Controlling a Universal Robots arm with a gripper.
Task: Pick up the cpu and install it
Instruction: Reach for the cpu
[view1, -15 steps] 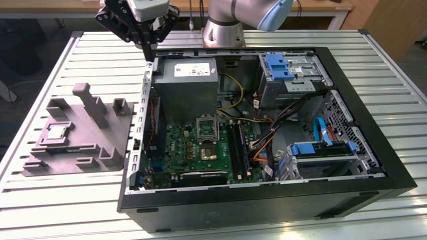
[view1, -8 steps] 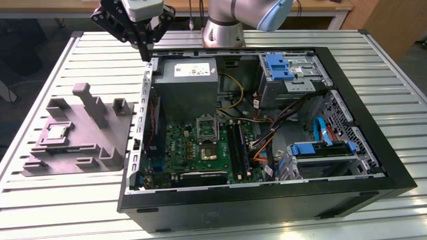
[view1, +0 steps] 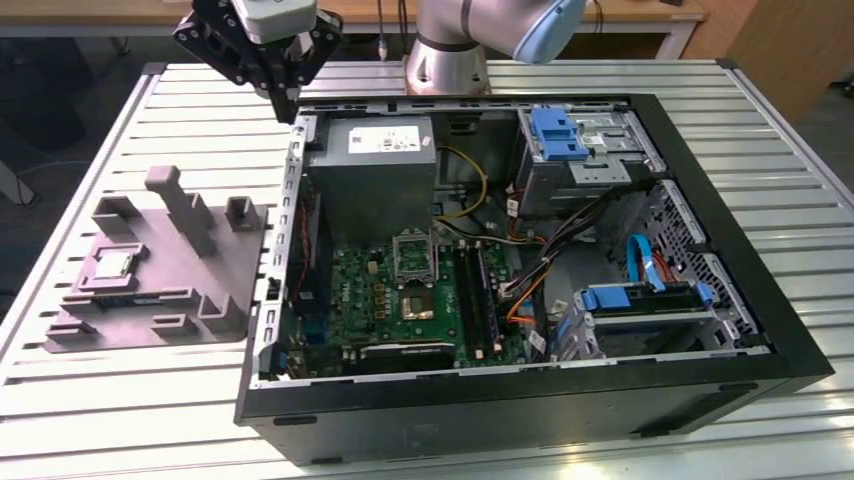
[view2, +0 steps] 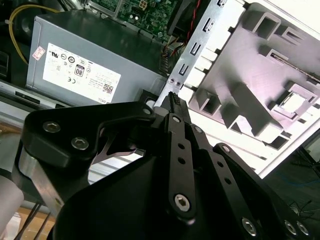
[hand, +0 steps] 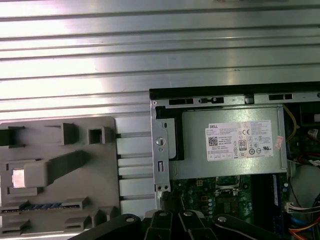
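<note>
Lab: slotted aluminium bench (view1: 120, 420), opened computer case (view1: 534, 412).

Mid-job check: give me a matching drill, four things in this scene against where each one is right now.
Things:
1. small silvery square cpu
2. black robot gripper
3. grey metal power supply box
4. green circuit board

Places:
A. inside the open black computer case, against its far wall
B. on the grey plastic fixture, outside the case
C. by the case's far corner, on the exterior view's left
D. flat on the case's floor

Pairs: 1-B, 2-C, 3-A, 4-D
</note>
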